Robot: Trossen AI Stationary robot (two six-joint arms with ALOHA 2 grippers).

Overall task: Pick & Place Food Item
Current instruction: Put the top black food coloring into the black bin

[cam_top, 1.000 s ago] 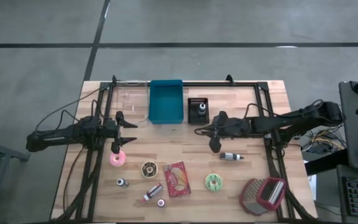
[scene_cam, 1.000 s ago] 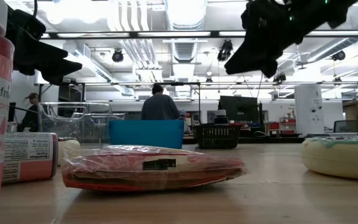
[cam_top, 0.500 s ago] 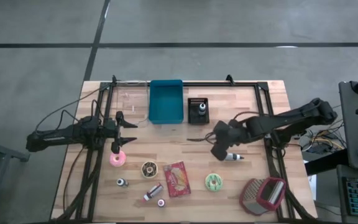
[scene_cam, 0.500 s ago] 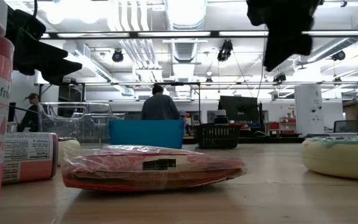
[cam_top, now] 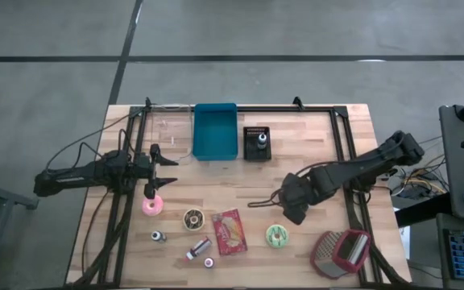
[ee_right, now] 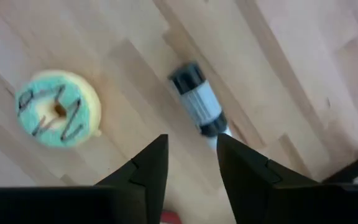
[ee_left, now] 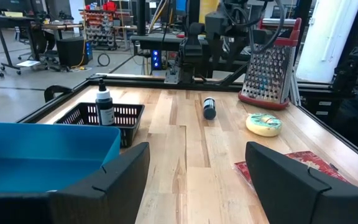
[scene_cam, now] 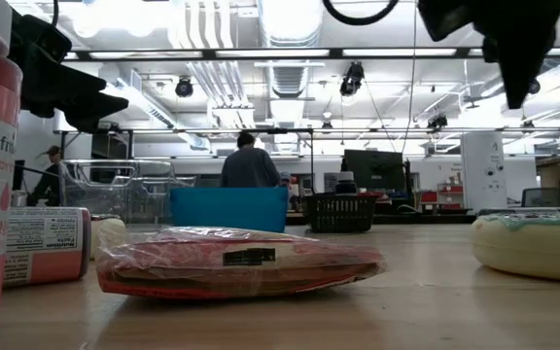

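The right gripper (cam_top: 293, 211) is held above the table (cam_top: 329, 145) near the green-iced doughnut (cam_top: 277, 235), fingers slightly parted over a small bottle (ee_right: 197, 107); nothing is gripped. The left gripper (cam_top: 164, 167) is kept wide apart beside the pink doughnut (cam_top: 151, 205).

Left arm stretched in from the left edge of the tabletop, lying low and level, its pincer (cam_top: 163, 167) pointing toward the middle with both fingers (ee_left: 120, 171) spread wide and nothing between them. Right arm reaching in from the right edge, bent at the elbow, wrist turned downward over the tabletop. Right pincer (cam_top: 294, 211) hanging above the surface, aimed straight down, fingers (ee_right: 148, 165) parted by a narrow gap, empty, clear of the wood.
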